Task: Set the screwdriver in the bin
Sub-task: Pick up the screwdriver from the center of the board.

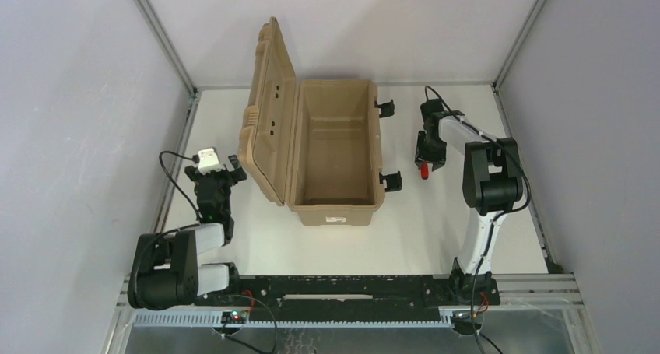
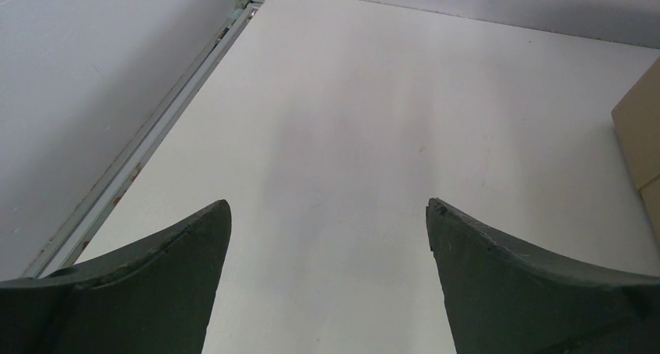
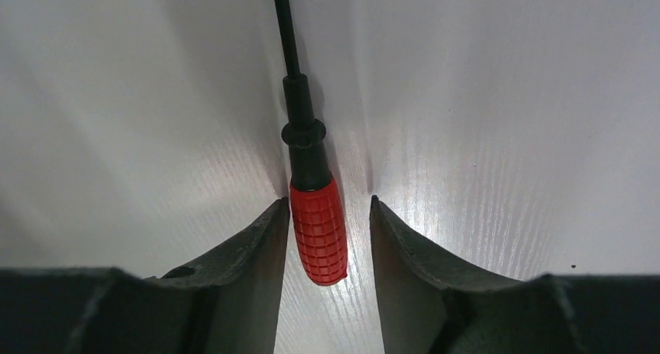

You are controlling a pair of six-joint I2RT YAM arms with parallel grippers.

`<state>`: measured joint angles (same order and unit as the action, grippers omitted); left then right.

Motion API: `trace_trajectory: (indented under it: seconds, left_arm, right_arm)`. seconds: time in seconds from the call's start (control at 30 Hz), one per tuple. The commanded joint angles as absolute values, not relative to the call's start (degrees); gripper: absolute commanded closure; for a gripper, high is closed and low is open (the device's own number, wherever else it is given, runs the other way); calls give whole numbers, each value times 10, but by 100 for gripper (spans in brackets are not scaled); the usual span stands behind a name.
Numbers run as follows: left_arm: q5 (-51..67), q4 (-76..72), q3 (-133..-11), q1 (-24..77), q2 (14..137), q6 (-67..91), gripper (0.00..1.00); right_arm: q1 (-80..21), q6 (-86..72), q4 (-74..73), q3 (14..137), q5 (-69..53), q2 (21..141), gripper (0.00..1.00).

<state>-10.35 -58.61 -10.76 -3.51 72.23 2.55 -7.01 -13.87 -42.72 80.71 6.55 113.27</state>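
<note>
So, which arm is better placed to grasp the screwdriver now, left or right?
Right. The right tool straddles the red handle of the screwdriver, one finger on each side, not yet closed, right of the bin. The left tool hangs open over bare table on the bin's other side.

A white table [image 1: 436,229] stands between grey walls [image 1: 70,97], edged with aluminium rails [image 1: 158,31].

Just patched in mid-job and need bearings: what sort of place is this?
Probably a lab test cell: a white table walled by plain grey panels in metal framing, with a bin and screwdriver set out.
</note>
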Motion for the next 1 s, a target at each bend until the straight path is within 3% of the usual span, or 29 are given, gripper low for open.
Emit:
trace_trajectory:
  seconds: [0.0, 0.17, 0.43, 0.97]
  left_arm:
    - [-104, -603, -110, -36, 721, 18, 0]
    - [-104, -603, -110, -36, 720, 18, 0]
    - [-104, -603, -111, -36, 720, 18, 0]
    - [-104, -603, -111, -36, 720, 17, 0]
  right_arm:
    - [-76, -150, -415, 808, 77, 1141, 52]
    - [-76, -149, -413, 807, 75, 1144, 61]
    - [-75, -144, -412, 807, 63, 1143, 85]
    - [-26, -134, -394, 794, -149, 1029, 87]
